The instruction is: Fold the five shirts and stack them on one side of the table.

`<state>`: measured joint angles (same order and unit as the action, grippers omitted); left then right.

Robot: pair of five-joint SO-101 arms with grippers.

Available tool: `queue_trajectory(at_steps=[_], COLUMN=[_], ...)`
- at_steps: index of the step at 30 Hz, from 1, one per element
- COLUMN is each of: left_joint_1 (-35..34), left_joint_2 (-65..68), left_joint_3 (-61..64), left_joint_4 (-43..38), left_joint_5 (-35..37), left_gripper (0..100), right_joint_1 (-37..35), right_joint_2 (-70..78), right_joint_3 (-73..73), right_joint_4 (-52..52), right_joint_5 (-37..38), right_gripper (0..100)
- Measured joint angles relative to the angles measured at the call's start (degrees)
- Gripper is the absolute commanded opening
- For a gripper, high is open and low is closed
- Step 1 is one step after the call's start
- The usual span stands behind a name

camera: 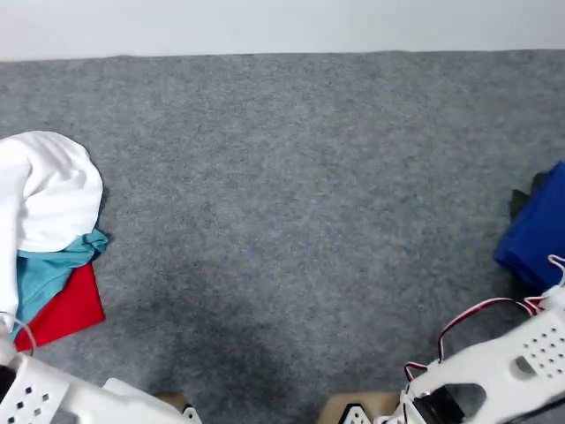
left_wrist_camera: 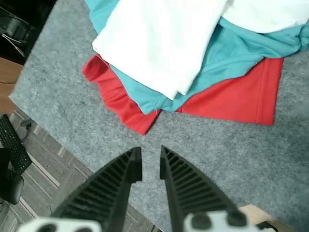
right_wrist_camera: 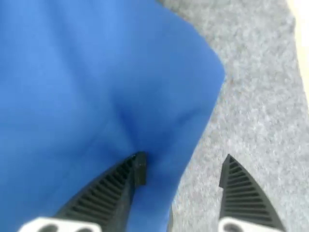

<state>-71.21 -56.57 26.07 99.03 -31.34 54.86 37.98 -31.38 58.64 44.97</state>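
A pile of three shirts lies at the table's left edge: a white shirt (camera: 48, 190) (left_wrist_camera: 159, 43) on top, a teal shirt (camera: 48, 269) (left_wrist_camera: 231, 53) under it, and a red shirt (camera: 66, 314) (left_wrist_camera: 231, 99) at the bottom. My left gripper (left_wrist_camera: 150, 157) hangs over the grey mat just short of the red shirt, its fingers nearly together with nothing between them. A blue shirt (camera: 538, 234) (right_wrist_camera: 87, 82) lies at the right edge. My right gripper (right_wrist_camera: 183, 169) is open over the blue shirt's edge, one finger (right_wrist_camera: 137, 166) on the cloth and the other above the mat.
A grey felt mat (camera: 291, 177) covers the table, with a broad bare stretch between the two piles. A dark green cloth (camera: 523, 199) peeks out behind the blue shirt. Both white arms (camera: 53, 397) (camera: 503, 362) sit at the near edge. Floor and a desk show beyond the left edge.
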Motion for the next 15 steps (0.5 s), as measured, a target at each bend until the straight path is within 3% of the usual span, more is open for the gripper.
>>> queue_trajectory(at_steps=[7,13,15], left_joint_1=[0.0,0.0,0.0], left_joint_2=[0.0,0.0,0.0], left_joint_3=[0.3,0.3,0.3], left_joint_4=[0.0,0.0,0.0], left_joint_5=[0.0,0.0,0.0], left_gripper=[7,7,7], right_joint_1=[-0.6,-2.8,-3.5], right_joint_2=[-10.5,-15.3,-16.1], right_joint_3=[0.0,0.0,0.0], right_joint_4=[14.7,27.8,31.6], right_joint_5=[0.0,-6.6,-9.1], right_gripper=[23.2,0.1,3.0])
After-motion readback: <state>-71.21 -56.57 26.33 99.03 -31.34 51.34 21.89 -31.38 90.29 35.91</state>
